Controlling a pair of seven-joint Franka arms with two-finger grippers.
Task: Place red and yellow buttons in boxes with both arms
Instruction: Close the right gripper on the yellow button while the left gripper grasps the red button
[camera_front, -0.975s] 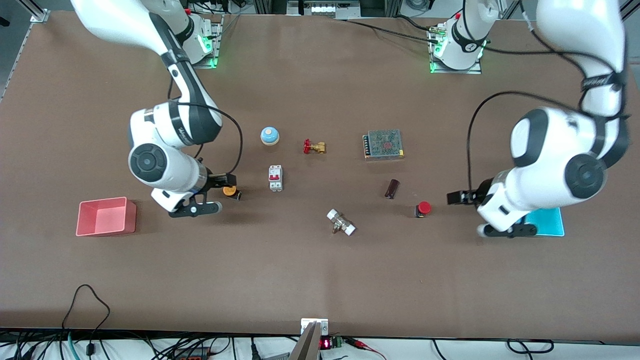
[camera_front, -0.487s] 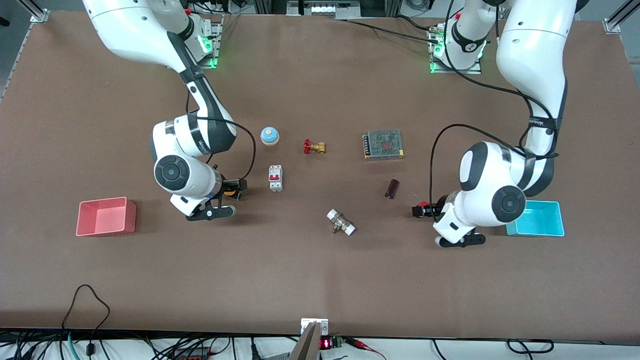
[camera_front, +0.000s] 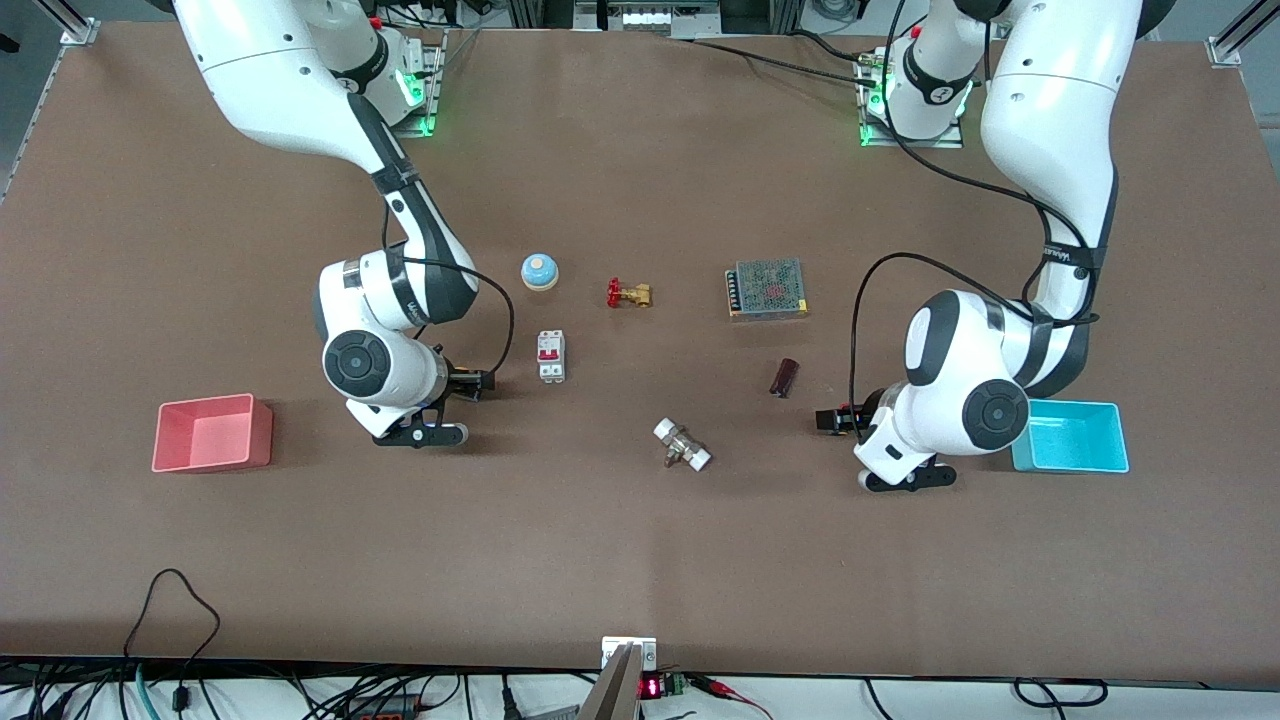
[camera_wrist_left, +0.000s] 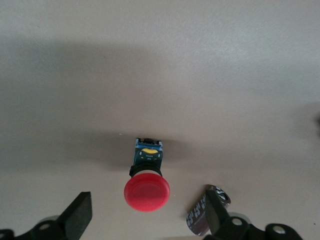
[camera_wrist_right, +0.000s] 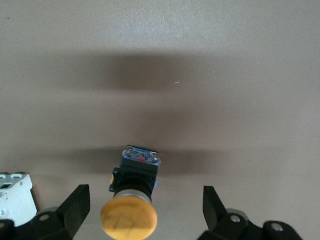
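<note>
The red button (camera_wrist_left: 146, 192) stands on the table between the open fingers of my left gripper (camera_wrist_left: 147, 220), untouched. In the front view my left gripper (camera_front: 828, 420) is low over the table, beside the cyan box (camera_front: 1070, 440), and the arm hides most of the button. The yellow button (camera_wrist_right: 129, 216) stands between the open fingers of my right gripper (camera_wrist_right: 145, 212), untouched. In the front view my right gripper (camera_front: 478, 381) sits beside the circuit breaker. The pink-red box (camera_front: 212, 432) lies at the right arm's end of the table. Both boxes are empty.
A white circuit breaker (camera_front: 550, 355), a blue-and-white bell (camera_front: 539, 270), a brass valve with red handle (camera_front: 628, 294), a meshed power supply (camera_front: 768, 288), a dark cylinder (camera_front: 784, 377) and a metal fitting (camera_front: 682, 445) lie mid-table. The cylinder (camera_wrist_left: 202, 217) lies close to one left finger.
My left gripper has moved from beside the cyan box to the red button and now straddles it. My right gripper has closed in over the yellow button. Both stay open.
</note>
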